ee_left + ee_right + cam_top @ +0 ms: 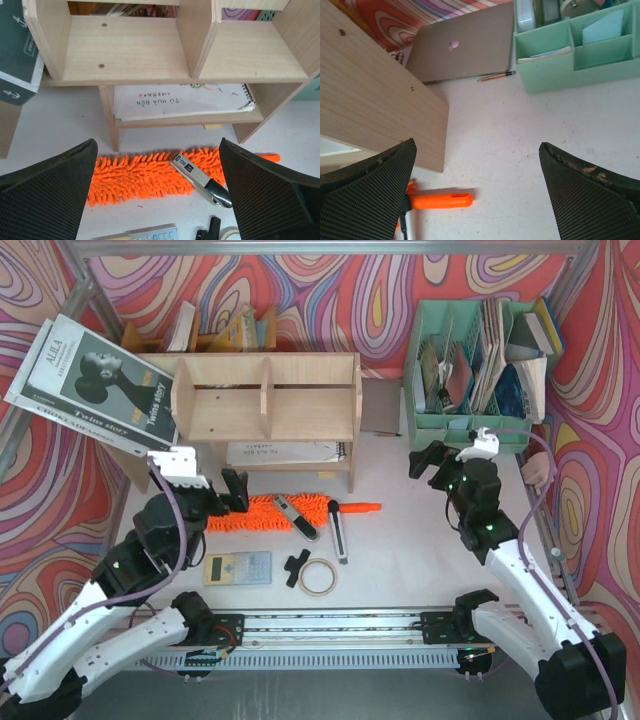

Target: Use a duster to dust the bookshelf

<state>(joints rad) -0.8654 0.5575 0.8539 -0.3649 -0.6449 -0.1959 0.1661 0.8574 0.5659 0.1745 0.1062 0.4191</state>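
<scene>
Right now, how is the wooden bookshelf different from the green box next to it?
The bookshelf is pale wood; the green organizer is mint plastic. The bookshelf is wider and stands on legs; the organizer sits flat on the table. The bookshelf's top compartments are bare; the organizer is stuffed with books and papers. Both have dividers.

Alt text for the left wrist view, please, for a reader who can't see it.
The open left hand frames a fluffy orange duster lying on the white table, a silver-and-black tool resting across it. Behind stands the plywood bookshelf, visible compartments empty, a spiral notebook on its lower shelf.
</scene>
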